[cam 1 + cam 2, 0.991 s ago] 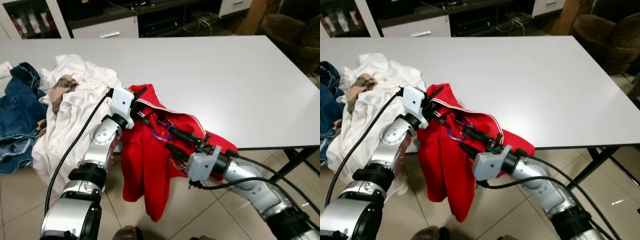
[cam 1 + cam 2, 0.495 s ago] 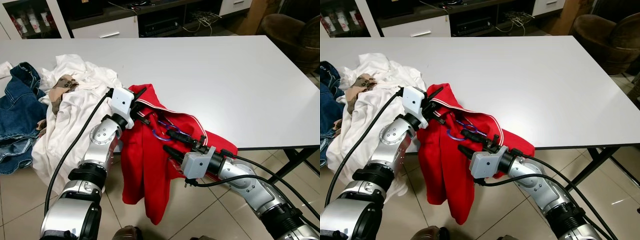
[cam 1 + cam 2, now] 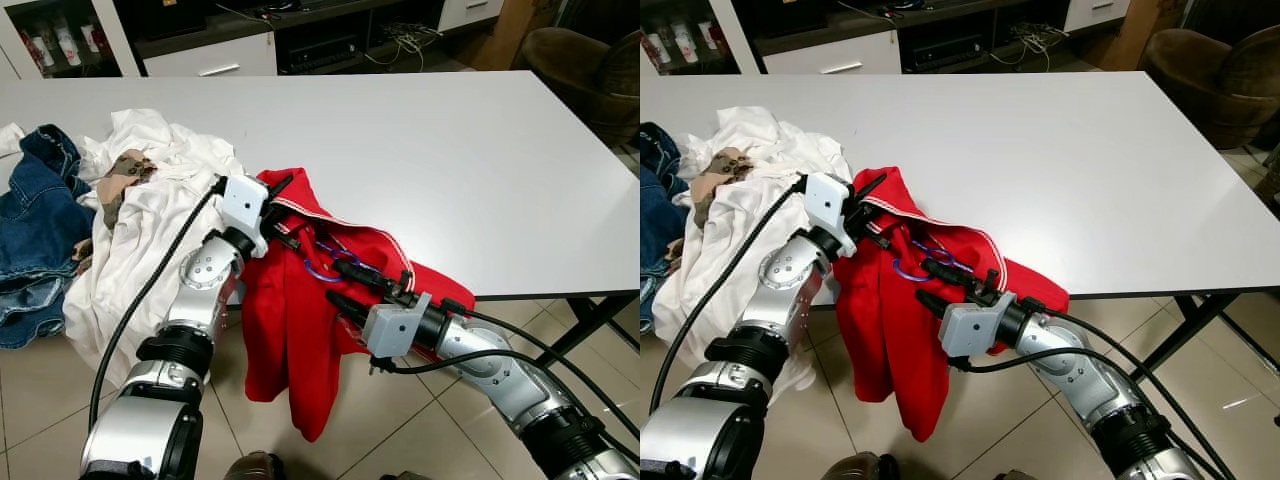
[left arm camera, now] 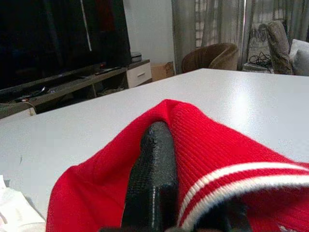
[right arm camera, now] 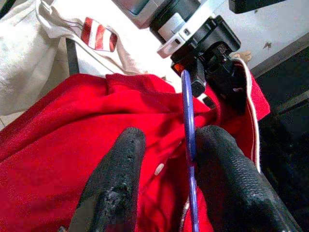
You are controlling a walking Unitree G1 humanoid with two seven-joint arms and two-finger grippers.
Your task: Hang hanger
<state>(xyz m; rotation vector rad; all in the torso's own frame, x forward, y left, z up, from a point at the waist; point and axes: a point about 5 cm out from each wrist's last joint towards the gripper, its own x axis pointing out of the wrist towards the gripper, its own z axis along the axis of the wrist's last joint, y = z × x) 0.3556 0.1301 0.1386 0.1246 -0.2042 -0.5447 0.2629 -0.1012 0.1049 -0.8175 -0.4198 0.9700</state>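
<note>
The thin blue wire hanger (image 3: 322,262) lies mostly buried in the collar of the red knit polo shirt with white-striped trim (image 3: 290,340), which spills over the near edge of the white rectangular table (image 3: 430,150) and hangs toward the tiled floor. The right gripper (image 3: 334,282) reaches into the collar with its fingers (image 5: 227,174) parted, the hanger's wire between them against one pad. The left gripper (image 3: 283,213) has its fingers spread wide at the collar's striped edge, beside a heap of white cloth (image 3: 150,190) and blue denim jeans (image 3: 35,220); the table's far side lies open.
</note>
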